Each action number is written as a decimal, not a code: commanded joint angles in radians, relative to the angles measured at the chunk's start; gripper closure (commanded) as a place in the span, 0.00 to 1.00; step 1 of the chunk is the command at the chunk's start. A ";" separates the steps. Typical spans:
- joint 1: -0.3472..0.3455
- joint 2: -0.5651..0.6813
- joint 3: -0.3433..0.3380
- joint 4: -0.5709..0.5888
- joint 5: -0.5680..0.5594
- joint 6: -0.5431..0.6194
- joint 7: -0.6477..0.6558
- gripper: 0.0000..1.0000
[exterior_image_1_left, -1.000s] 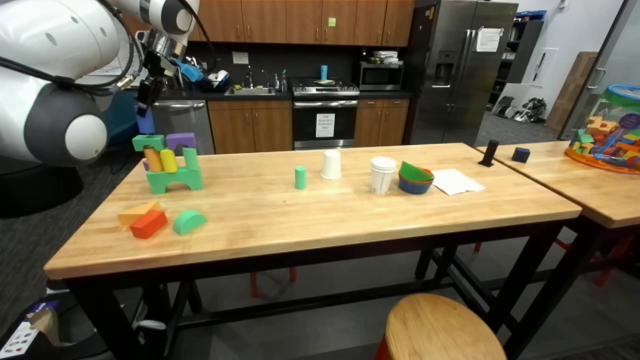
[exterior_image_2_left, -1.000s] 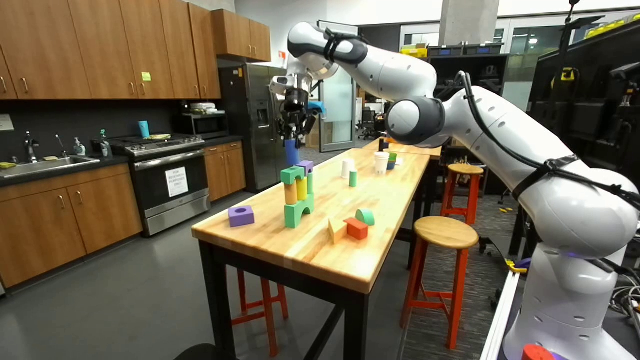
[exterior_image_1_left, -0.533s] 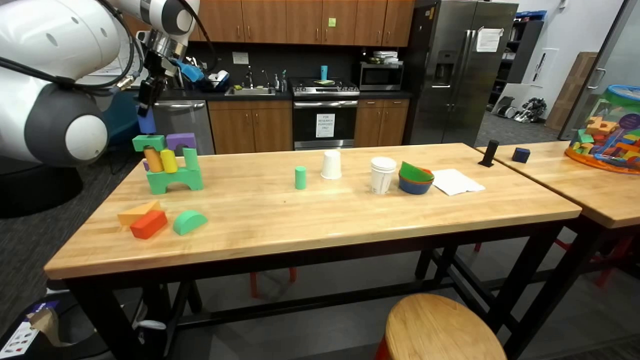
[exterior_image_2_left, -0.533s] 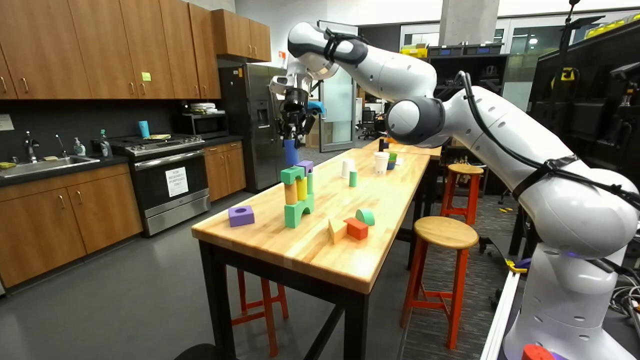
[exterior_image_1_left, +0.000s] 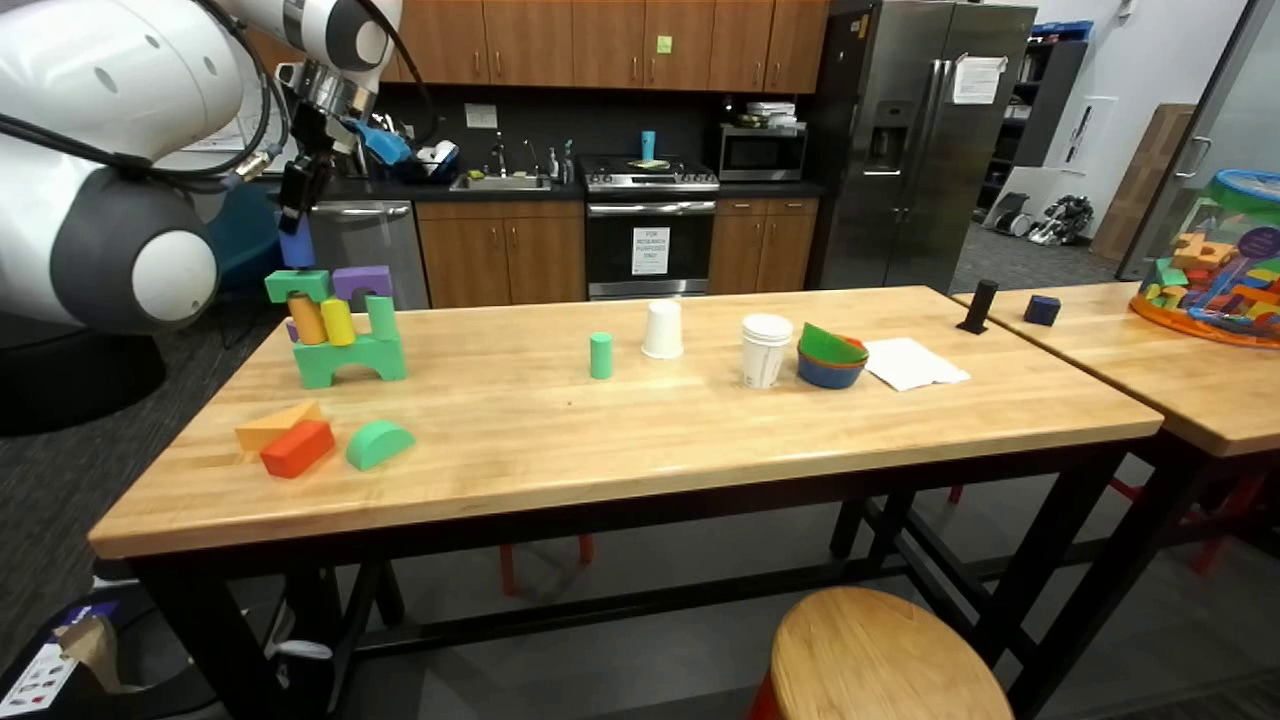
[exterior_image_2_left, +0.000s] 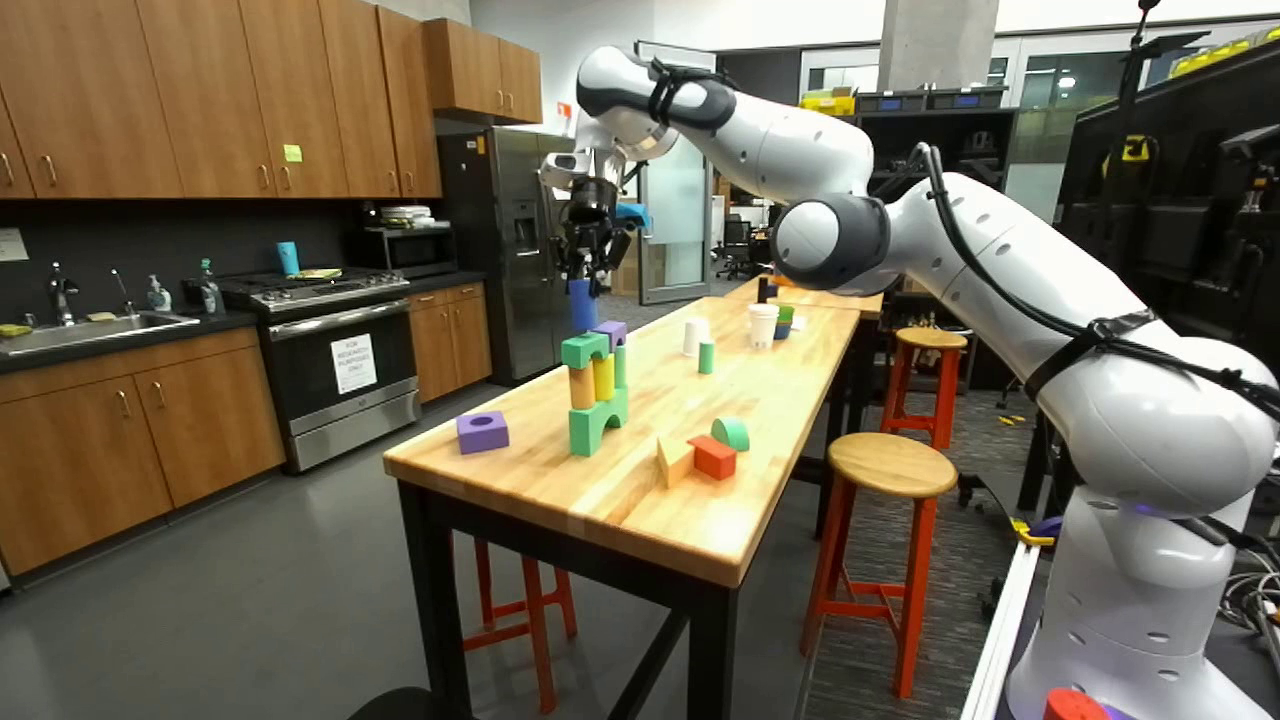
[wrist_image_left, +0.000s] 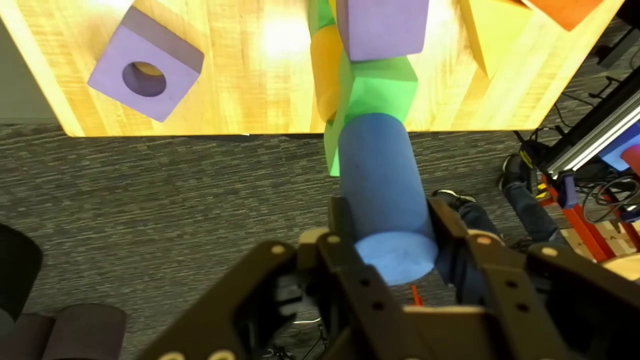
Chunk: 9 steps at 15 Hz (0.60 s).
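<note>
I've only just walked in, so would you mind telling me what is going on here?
The robot's gripper is closed around a roughly upright blue cylinder, holding it right over the small green block at the top of a block stack. Whether the cylinder's lower end touches that block is hard to tell. On the table near the stack rest a purple block with a hole, a red block, an orange wedge and a green half-round.
</note>
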<state>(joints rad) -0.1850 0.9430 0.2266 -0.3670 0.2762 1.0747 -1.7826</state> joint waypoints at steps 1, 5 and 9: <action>-0.006 -0.006 -0.008 0.000 -0.003 0.000 -0.012 0.84; -0.012 -0.006 -0.006 0.000 0.000 0.002 -0.012 0.84; -0.010 -0.010 0.001 0.000 0.009 -0.002 -0.005 0.84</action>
<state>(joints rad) -0.1964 0.9430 0.2264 -0.3670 0.2770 1.0747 -1.7826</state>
